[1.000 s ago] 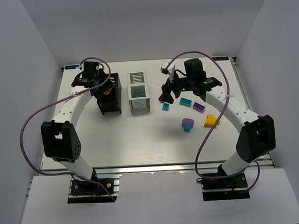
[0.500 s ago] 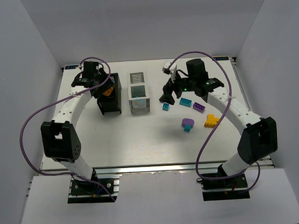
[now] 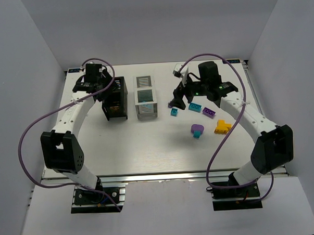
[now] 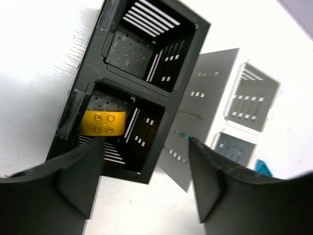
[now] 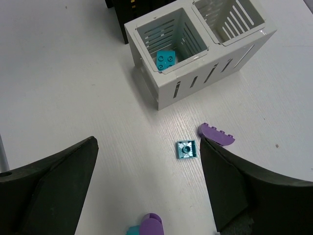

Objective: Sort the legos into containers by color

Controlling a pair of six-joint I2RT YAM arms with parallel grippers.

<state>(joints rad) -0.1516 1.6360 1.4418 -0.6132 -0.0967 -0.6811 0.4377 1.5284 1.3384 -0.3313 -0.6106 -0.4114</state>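
The right gripper [image 5: 146,147] hangs over the table [image 5: 73,73] with its jaws spread wide and nothing between them; the left gripper [image 4: 146,147] is likewise wide and empty, poised above the black bin [image 4: 200,24], whose nearer compartment already holds a yellow brick [image 4: 102,122].

The piece that matters next is probably the small teal tile [image 5: 187,149]; it lies flat on the table just near of the white bin [image 5: 186,83], inside the span of the right jaws but off centre, closer to the right-hand finger in the wrist view; it looks square, so it has no real long axis, and it sits slightly turned against the line of the jaws. A purple arch [image 5: 216,134] lies just beside it, almost under that same finger's tip; a straight descent risks catching both, so the gripper would likely need to shift towards the tile first.

A teal brick [image 5: 166,59] already rests in one compartment of the white bin, which is close by and a fair guess for the drop.

From above, the right gripper [image 3: 178,100] is plainly the nearer arm; the left gripper [image 3: 100,91] is well apart, over the black bin. More loose pieces lie right of and nearer than the tile: a teal block [image 3: 195,106], a purple block [image 3: 209,112], a purple-and-teal pair [image 3: 197,130] and a yellow-orange piece [image 3: 222,127].
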